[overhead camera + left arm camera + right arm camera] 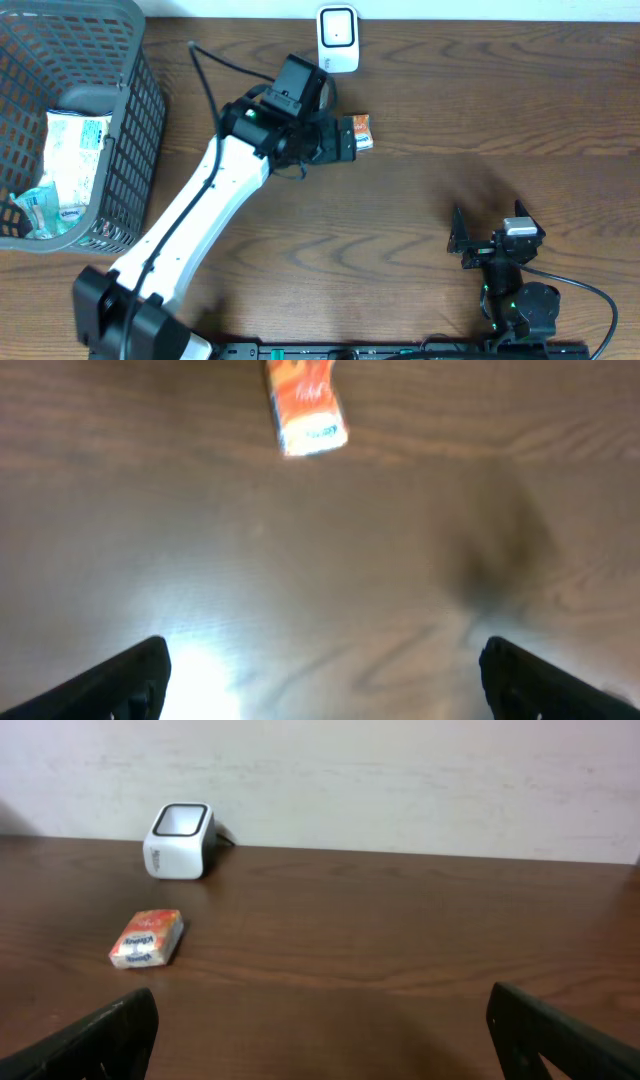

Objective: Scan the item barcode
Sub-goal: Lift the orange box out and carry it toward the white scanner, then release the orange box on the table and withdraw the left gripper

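The item, a small orange packet [361, 131] [305, 405] [147, 938], lies flat on the wooden table a little in front of the white barcode scanner [338, 40] [180, 841]. My left gripper [346, 140] [325, 680] hovers just short of the packet, open wide, with only bare table between its fingers. The packet lies beyond the fingertips, untouched. My right gripper [488, 228] [320, 1040] hovers at the front right, open and empty, facing the scanner and packet from a distance.
A grey mesh basket [150, 110] stands at the far left and holds a few white packets [75, 145]. A cable [215, 60] runs along my left arm.
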Robot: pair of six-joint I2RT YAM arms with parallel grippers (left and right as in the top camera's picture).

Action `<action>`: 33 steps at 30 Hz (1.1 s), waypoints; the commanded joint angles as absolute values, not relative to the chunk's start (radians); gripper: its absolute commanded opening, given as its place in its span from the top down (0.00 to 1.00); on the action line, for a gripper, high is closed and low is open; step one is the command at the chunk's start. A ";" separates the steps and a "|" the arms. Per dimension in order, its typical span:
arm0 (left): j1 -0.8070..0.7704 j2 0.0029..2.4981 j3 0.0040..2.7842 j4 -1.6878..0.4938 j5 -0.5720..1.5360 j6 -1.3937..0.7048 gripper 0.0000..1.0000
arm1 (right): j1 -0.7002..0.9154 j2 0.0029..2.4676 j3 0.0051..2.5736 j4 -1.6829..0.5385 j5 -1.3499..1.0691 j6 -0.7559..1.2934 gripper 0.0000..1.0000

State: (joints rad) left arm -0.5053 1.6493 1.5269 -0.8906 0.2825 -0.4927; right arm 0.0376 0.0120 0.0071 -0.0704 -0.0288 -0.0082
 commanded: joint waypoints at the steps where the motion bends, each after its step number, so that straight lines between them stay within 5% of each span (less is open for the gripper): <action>1: -0.507 1.632 1.536 -0.976 0.279 -0.479 0.02 | 0.033 0.007 0.006 -0.075 -0.028 -0.009 0.01; 9: -0.506 1.633 1.536 -1.171 0.322 -0.479 0.02 | 0.033 0.007 0.006 -0.075 -0.028 -0.009 0.01; 19: -0.514 1.540 1.536 -1.174 0.392 -0.445 0.01 | 0.033 0.007 0.006 -0.075 -0.028 -0.008 0.01; 33: -0.321 1.201 1.536 -1.130 0.381 -0.439 0.03 | 0.033 0.007 0.006 -0.075 -0.028 -0.009 0.01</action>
